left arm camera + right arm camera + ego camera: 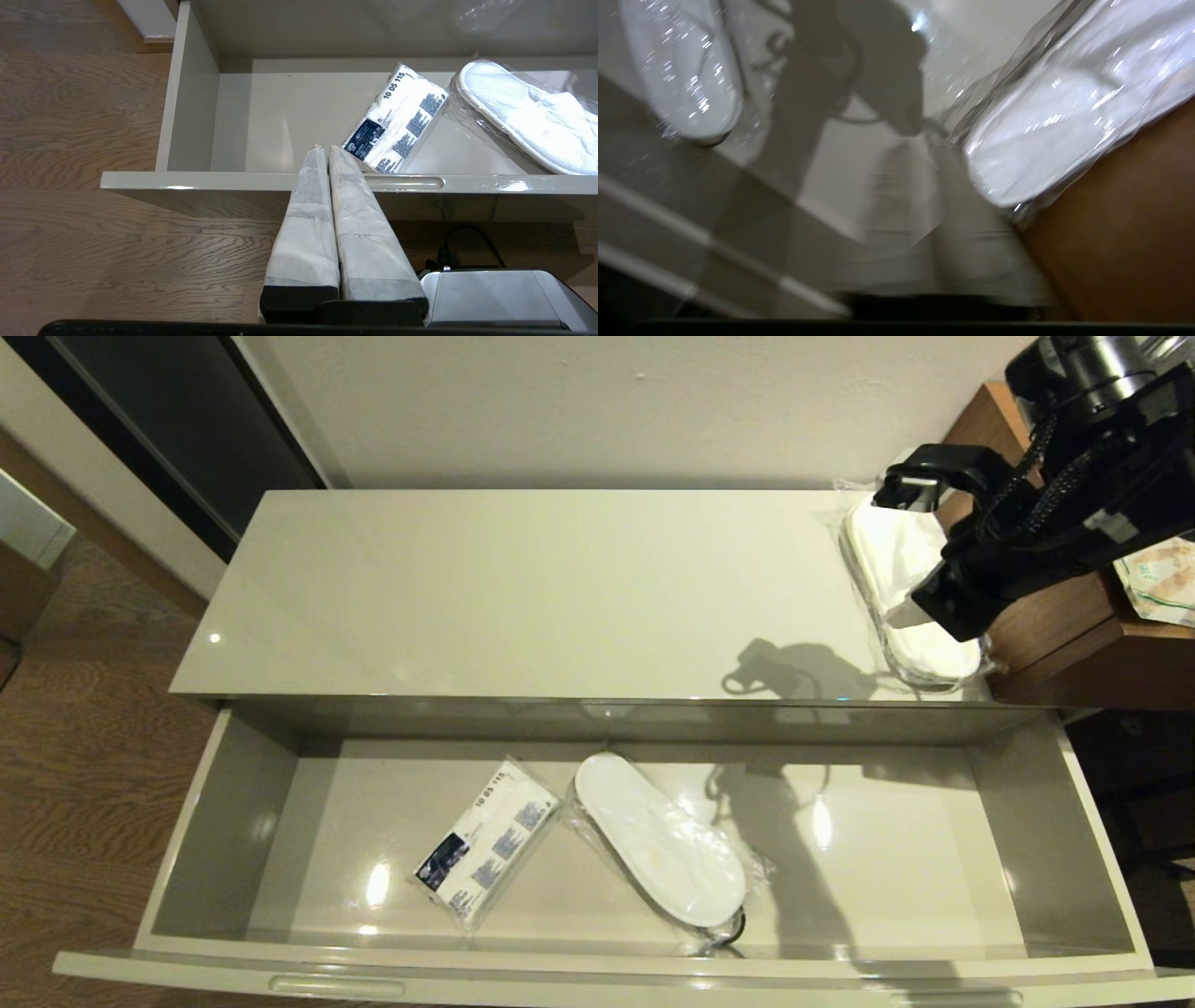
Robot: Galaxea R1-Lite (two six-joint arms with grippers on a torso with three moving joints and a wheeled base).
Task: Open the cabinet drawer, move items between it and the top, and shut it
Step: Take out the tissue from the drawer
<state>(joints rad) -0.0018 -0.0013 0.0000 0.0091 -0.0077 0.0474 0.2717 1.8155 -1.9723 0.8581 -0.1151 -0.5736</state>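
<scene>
A: The cabinet drawer [597, 952], a very wide glossy beige-grey one, is pulled fully out. Near the middle of its floor, toward the front edge, lies a white printed packet with a dark blue label [487, 845], and just beside it a flat white slipper in clear plastic wrap [658, 840].

B: And the left gripper [327, 148]?

A: It is parked low in front of the drawer's front panel, its wrapped fingers pressed together with nothing between them. I judge it idle.

B: Further back?

A: The top [523, 588], a long glossy cream-beige slab, carries a second plastic-wrapped white slipper [896, 579] at its right end, close to the edge beside the brown wooden desk [1074, 635]. The right gripper [910, 611] is over that slipper. How far its fingers are apart, and whether they hold the wrap, I cannot tell. Probably it has just put this slipper down there.
</scene>
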